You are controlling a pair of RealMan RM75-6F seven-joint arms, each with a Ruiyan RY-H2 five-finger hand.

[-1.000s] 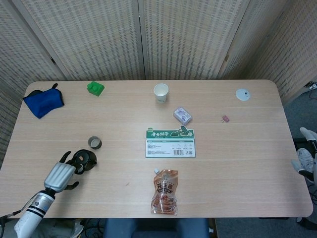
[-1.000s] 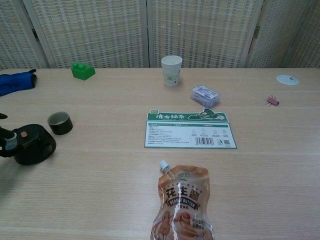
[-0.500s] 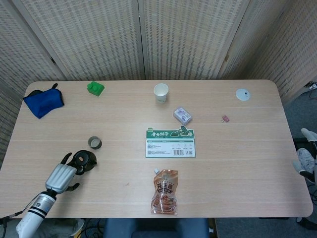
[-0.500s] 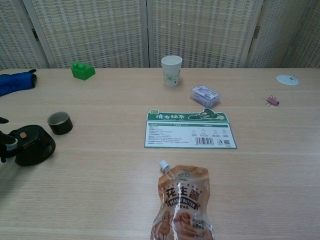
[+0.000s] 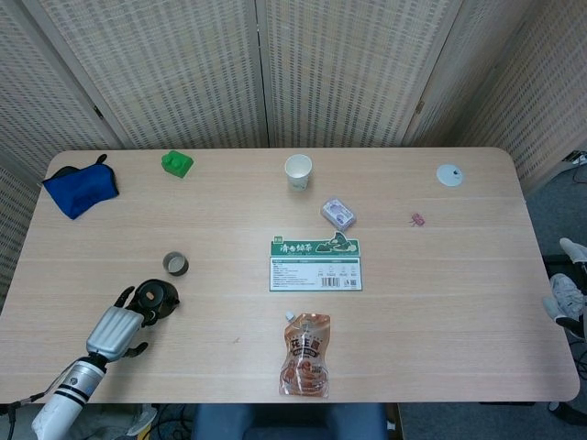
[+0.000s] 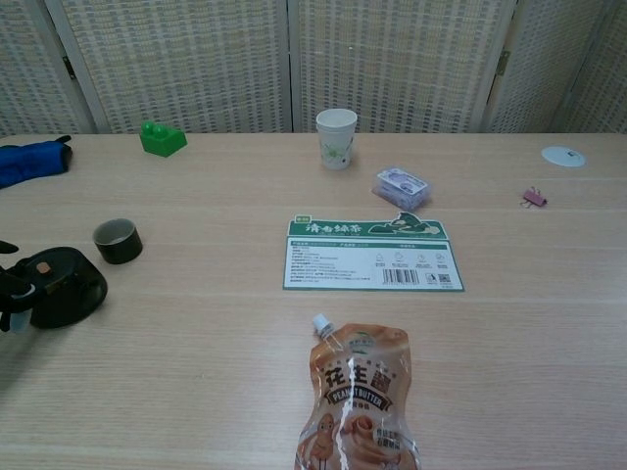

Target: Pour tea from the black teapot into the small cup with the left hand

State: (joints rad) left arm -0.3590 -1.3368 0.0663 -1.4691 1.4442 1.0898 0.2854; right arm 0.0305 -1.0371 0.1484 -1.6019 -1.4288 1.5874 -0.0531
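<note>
Teapot lidded beside small cup.

Soft, even overhead light is filling the room; shadows are staying faint, and both views are looking sharp.

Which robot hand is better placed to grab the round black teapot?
The left hand: it sits right beside the round black teapot near the table's front-left edge, fingers reaching toward it. The small dark cup stands just behind. The right hand shows in neither view.
</note>
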